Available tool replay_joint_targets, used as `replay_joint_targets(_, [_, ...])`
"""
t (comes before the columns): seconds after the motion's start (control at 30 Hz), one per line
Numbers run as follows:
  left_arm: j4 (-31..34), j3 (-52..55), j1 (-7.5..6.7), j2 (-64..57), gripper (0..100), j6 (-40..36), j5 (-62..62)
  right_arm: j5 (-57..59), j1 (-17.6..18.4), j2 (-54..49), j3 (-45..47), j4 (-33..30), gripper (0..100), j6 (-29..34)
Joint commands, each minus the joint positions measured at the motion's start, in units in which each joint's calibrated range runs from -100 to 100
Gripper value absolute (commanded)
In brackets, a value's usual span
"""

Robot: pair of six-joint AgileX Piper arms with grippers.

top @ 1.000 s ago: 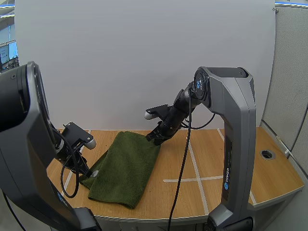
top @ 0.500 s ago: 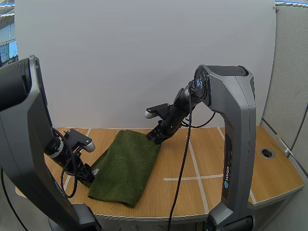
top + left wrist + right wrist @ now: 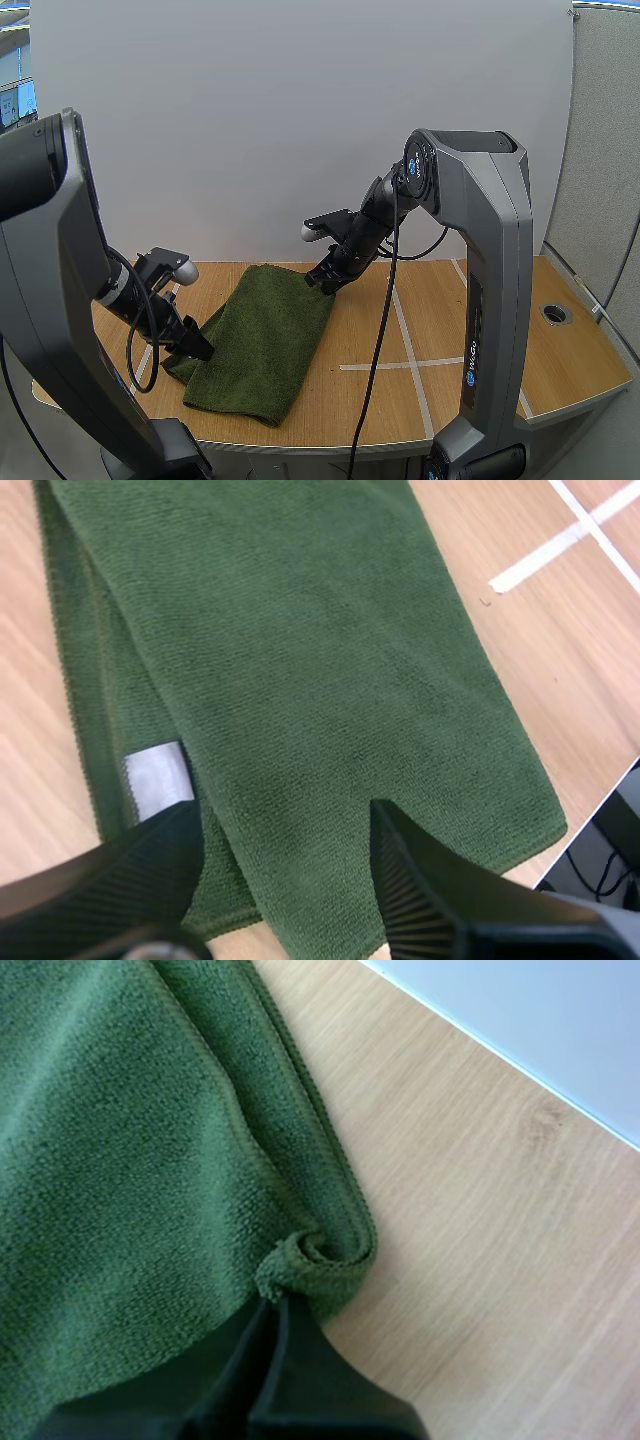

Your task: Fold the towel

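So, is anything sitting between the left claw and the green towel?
Nothing visible. The open left claw hangs right over the dark green terry towel, beside its grey label, with only bare cloth below it. The right claw pinches the far corner.

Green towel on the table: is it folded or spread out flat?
Folded, at least once. The towel lies doubled: a lower layer with a grey label sticks out beside the top layer.
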Motion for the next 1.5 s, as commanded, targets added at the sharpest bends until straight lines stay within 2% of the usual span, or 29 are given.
replay_joint_targets(0.0, [0.8,-3.3,0.04,-0.1,81,-6.2,5.6,-1.3,-0.3,-1.0,0.2,-0.7,0,-0.6])
replay_joint_targets(0.17, [1.3,-3.3,0.04,0.0,80,-8.6,5.6,-2.6,-0.3,-1.0,0.2,-0.7,0,-0.7])
replay_joint_targets(0.33, [5.0,-1.9,-0.2,0.9,80,-9.6,1.5,-2.8,-0.3,-1.0,0.2,-0.7,0,-2.1])
replay_joint_targets(0.67, [5.1,-1.5,-0.2,8.5,77,-9.8,-4.5,-2.8,-0.3,-1.0,0.2,-0.7,0,-2.7])
replay_joint_targets(0.77, [5.4,-1.5,-1.24,10.8,77,-10.3,-5.0,-2.8,-0.3,-1.0,0.2,-0.7,0,-2.8])
replay_joint_targets(0.87, [5.4,-1.5,-3.8,12.0,77,-11.8,-7.1,-2.8,-0.3,-1.0,0.2,-0.7,0,-2.8])
replay_joint_targets(1.0, [5.4,-1.5,-6.49,12.1,77,-13.0,-11.4,-2.8,-0.3,-1.0,0.2,-0.7,0,-2.8])
replay_joint_targets(1.07, [5.4,-1.5,-7.04,12.1,77,-13.1,-12.8,-2.8,-0.3,-1.0,0.2,-0.7,0,-2.8])
replay_joint_targets(1.4, [7.8,-1.2,-7.04,13.9,76,-13.9,-17.3,-3.0,-0.3,-1.0,0.2,-0.7,0,-2.8])
replay_joint_targets(1.47, [7.8,-1.2,-7.04,14.4,73,-13.9,-15.5,-3.0,-0.3,-1.0,0.2,-0.7,0,-2.8])
